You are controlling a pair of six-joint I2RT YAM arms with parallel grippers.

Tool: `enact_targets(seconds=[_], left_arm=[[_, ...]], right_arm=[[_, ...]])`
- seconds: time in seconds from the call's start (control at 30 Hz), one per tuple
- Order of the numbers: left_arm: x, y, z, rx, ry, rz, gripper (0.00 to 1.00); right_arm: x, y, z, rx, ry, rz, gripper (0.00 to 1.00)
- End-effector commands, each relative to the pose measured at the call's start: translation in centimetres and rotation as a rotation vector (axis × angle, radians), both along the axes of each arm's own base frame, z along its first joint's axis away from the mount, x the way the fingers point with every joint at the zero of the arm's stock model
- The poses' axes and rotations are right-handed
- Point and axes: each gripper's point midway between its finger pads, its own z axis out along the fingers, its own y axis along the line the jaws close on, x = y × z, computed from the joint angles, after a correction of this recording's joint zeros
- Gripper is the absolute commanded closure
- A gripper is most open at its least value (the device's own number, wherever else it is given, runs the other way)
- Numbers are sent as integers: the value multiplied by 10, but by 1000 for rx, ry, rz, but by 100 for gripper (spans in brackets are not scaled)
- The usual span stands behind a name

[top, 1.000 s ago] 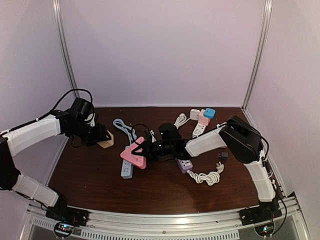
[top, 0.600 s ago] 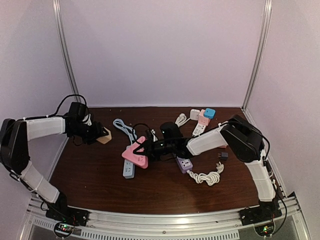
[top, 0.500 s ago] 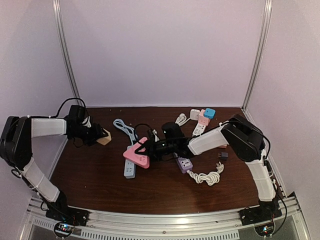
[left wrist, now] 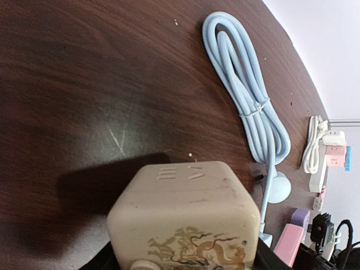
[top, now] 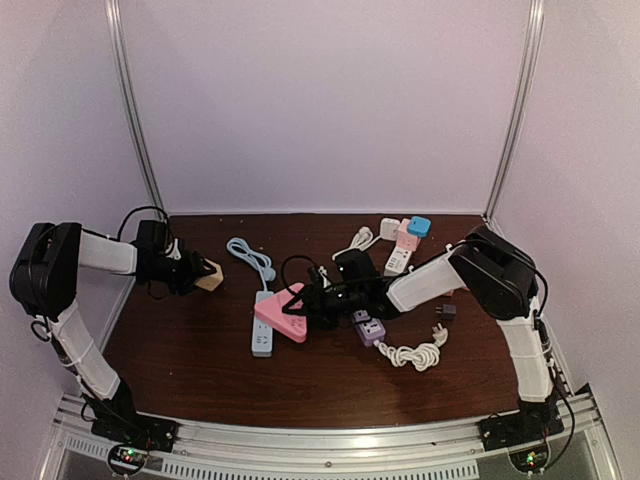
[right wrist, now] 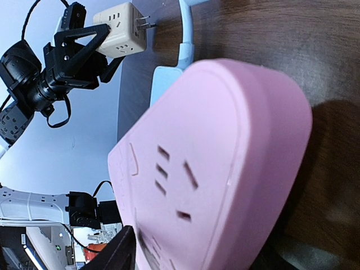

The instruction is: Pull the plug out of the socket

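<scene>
Beige cube plug (left wrist: 185, 225): item one, the task's own piece. It is clamped in my left gripper (top: 198, 274) and appears lifted off the table (top: 190, 370), well to the left of the pink socket (right wrist: 225, 152). Its metal prongs (right wrist: 146, 23) are bare and point toward that socket. Nothing joins the two.

Pink socket: item two, a rounded triangular block lying partly over a light-blue power strip (top: 261, 338). My right gripper (top: 308, 303) sits at its right edge. One dark finger (right wrist: 121, 250) shows beside the block in the wrist view, but I cannot tell whether the jaws pinch it or have let go.

Step in hand: I judge the pull itself done, with the plug free of the socket. The next move, as I read it, is to lower the plug onto bare table left of the pink socket and release it, then draw the right gripper clear without dragging the block.

Markings: the plug has a gold dragon-like ornament and moulded slots, with no legible brand or wording. The pink socket shows slots only and no readable text.
</scene>
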Motion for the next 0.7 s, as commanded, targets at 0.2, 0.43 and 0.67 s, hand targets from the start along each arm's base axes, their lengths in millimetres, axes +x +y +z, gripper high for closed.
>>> enact_targets(seconds=[0.2, 0.43, 0.67], left_arm=[[0, 12, -6, 52, -2, 9, 36], [-7, 19, -8, 107, 20, 16, 13], [-13, 29, 3, 175, 14, 24, 3]], right_arm=[[0, -2, 37, 75, -48, -4, 35], [-1, -3, 42, 93, -52, -6, 34], [-2, -3, 43, 100, -51, -5, 34]])
